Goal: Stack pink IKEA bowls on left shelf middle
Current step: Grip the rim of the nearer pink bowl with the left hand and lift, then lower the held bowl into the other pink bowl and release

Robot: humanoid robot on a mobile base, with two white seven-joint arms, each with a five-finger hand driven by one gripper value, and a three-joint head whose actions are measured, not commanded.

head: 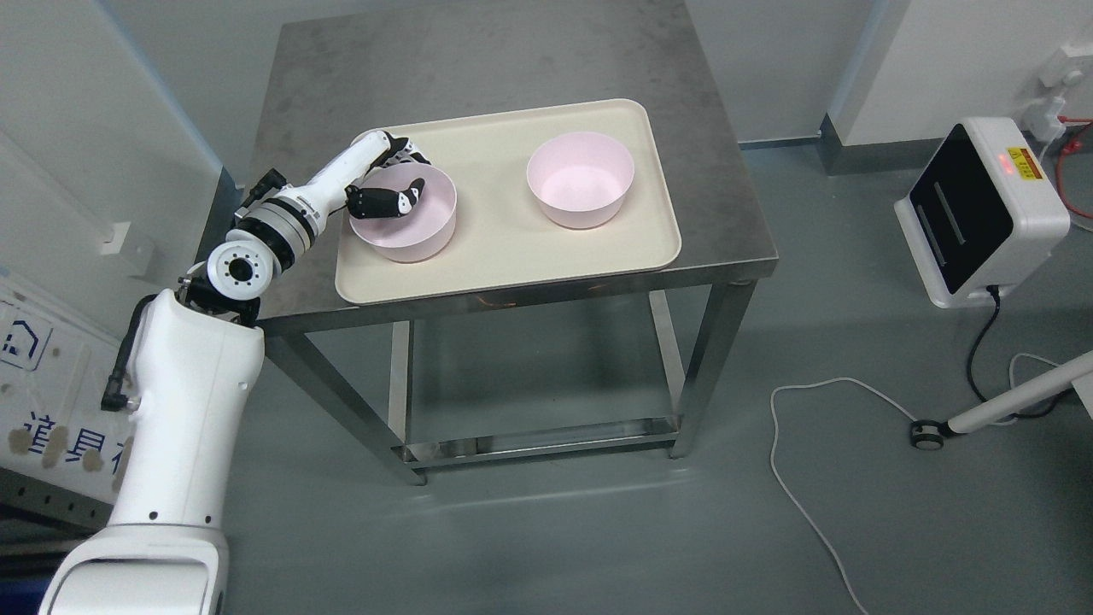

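From the head camera, a cream tray (512, 265) lies on the steel worktop (478, 68) and carries two pink bowls. The left hand (388, 192), on a white arm entering from the lower left, reaches over the tray's left part; its dark fingers (401, 201) curl inside the near pink bowl (418, 235) and over its rim, apparently gripping the wall, though the contact is partly hidden. The far pink bowl (581, 179) stands upright toward the tray's right side, apart from the first. Right of the worktop, on the grey floor, stands a white box unit (982, 213) with a black panel, and a white cable (794, 478) trails beside it.
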